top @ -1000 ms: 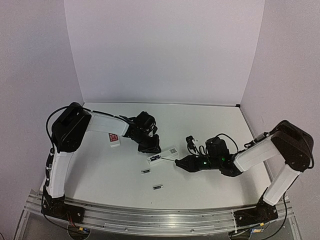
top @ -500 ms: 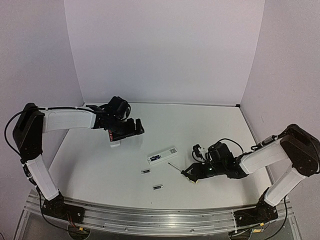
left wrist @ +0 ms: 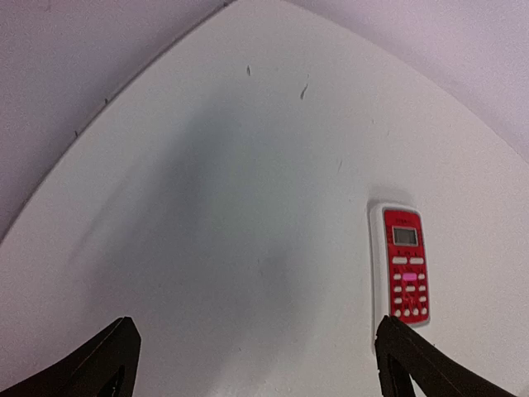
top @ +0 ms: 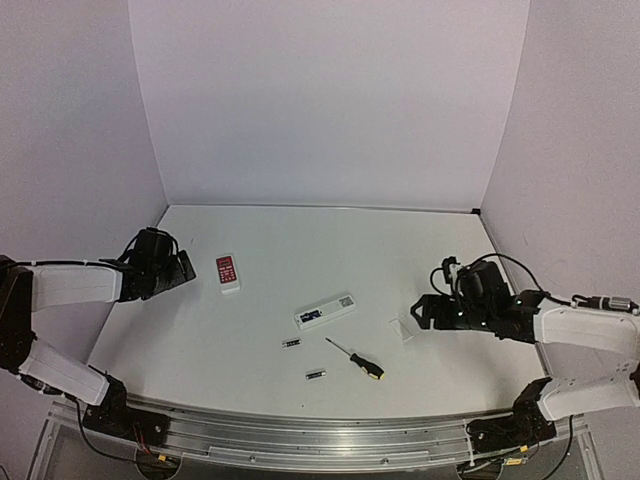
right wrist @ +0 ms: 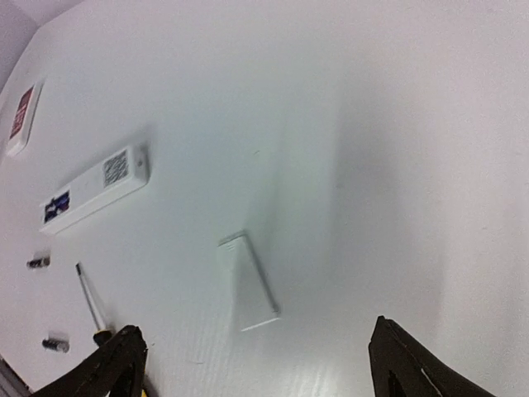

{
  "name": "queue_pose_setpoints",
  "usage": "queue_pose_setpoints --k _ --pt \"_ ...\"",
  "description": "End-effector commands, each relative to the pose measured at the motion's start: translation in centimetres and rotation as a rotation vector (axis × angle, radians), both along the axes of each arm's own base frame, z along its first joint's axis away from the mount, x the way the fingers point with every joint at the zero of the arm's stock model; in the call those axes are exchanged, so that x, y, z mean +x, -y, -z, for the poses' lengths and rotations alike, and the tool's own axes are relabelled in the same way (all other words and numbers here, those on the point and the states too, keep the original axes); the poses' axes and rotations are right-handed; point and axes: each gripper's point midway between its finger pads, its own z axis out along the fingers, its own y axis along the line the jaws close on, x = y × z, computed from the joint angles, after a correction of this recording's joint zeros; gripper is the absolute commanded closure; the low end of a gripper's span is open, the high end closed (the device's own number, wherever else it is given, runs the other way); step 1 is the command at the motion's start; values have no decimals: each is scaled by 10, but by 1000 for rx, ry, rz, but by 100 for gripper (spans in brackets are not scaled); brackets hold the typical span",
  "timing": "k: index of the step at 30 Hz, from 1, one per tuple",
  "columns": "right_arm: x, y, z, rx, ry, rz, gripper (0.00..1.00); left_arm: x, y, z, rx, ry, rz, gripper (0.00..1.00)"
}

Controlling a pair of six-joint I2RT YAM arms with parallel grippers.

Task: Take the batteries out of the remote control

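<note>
The white remote control lies face down mid-table, its dark battery bay showing. Two batteries lie loose on the table in front of it, one nearer the remote, the other closer to the front edge. My left gripper is open and empty at the far left, drawn back from the remote. On the right side my right gripper is open and empty too, just behind the small white cover piece.
A black-and-yellow-handled screwdriver lies on the table between the batteries and the cover. A red-faced remote lies at the left, close to my left gripper. Pale walls close in the table on three sides.
Both arms have pulled back from the white remote to the table's sides and both grippers have opened. The right gripper let go of the screwdriver, which now lies on the table.
</note>
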Motion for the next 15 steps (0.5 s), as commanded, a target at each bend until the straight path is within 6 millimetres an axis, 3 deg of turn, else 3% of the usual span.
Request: queue_pose_setpoints --k 1,4,8,10,13,15 --pt "16 88 6 -212 -10 201 6 28 -22 -60 208 339 -19 0" --pt "36 134 12 -261 5 304 3 34 -20 -50 327 389 52 0" --pt "65 161 14 -250 158 323 2 41 -13 -23 424 382 164 1" --pt "71 177 25 -228 212 370 2 37 -22 -20 413 467 176 1" --pt "75 202 45 -159 230 455 2 38 -41 -13 252 466 208 3" --pt "82 205 58 -98 231 455 2 37 -37 -7 224 456 256 2"
